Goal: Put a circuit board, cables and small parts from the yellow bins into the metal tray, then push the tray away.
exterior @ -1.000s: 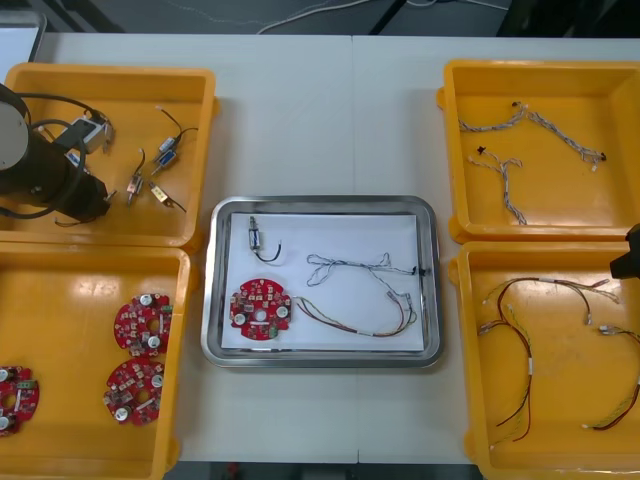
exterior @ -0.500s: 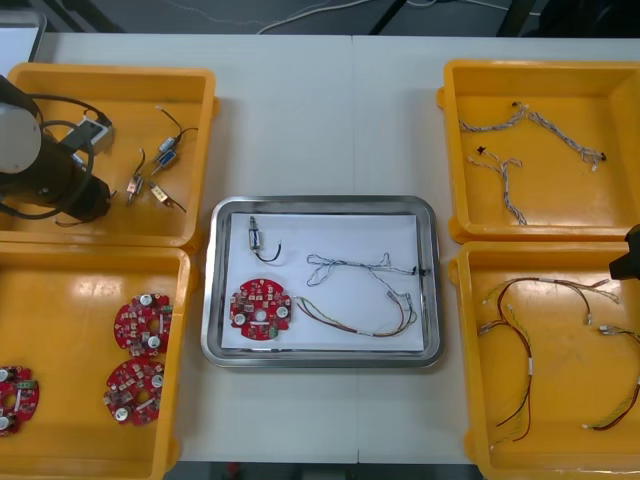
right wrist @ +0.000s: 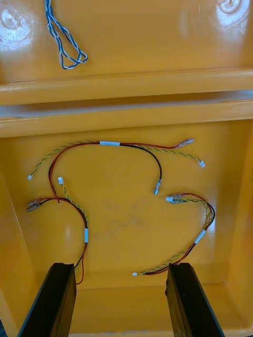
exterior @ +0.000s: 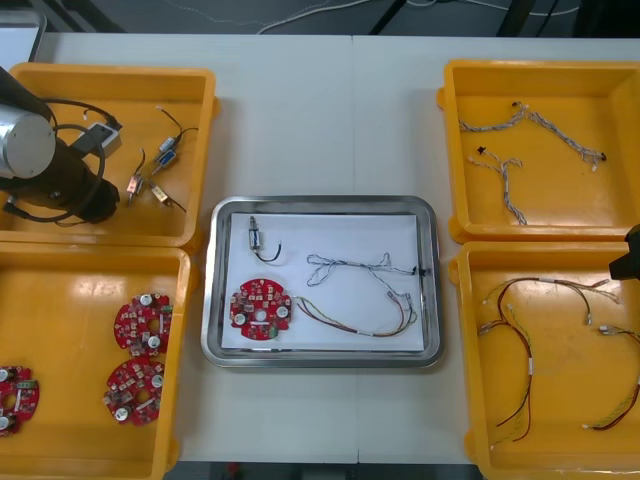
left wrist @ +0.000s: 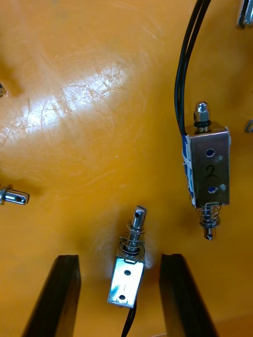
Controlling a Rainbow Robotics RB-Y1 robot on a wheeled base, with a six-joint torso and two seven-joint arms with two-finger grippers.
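My left gripper [left wrist: 119, 258] is open, low inside the far left yellow bin [exterior: 110, 80]. A small metal part [left wrist: 128, 266] lies between its fingers, untouched. A second small metal part [left wrist: 208, 174], with black leads, lies just past one finger. In the front view the left arm [exterior: 60, 180] reaches toward several small metal parts [exterior: 150, 185]. The metal tray [exterior: 320, 205] holds a red circuit board [exterior: 260, 307], a small metal part [exterior: 256, 237], a blue and white cable [exterior: 350, 266] and a red and yellow cable [exterior: 365, 325]. My right gripper [right wrist: 120, 266] hangs open over red and yellow cables [right wrist: 105, 158].
The near left bin [exterior: 90, 265] holds three circuit boards [exterior: 142, 325]. The far right bin [exterior: 540, 75] has blue and white cables [exterior: 510, 185], and the near right bin [exterior: 560, 455] has red and yellow cables [exterior: 520, 340]. The right arm [exterior: 628, 255] shows at the table's right edge.
The left arm has shifted a little to the right inside the far left bin, closer to the small metal parts. The tray, its contents and the right arm have not moved.
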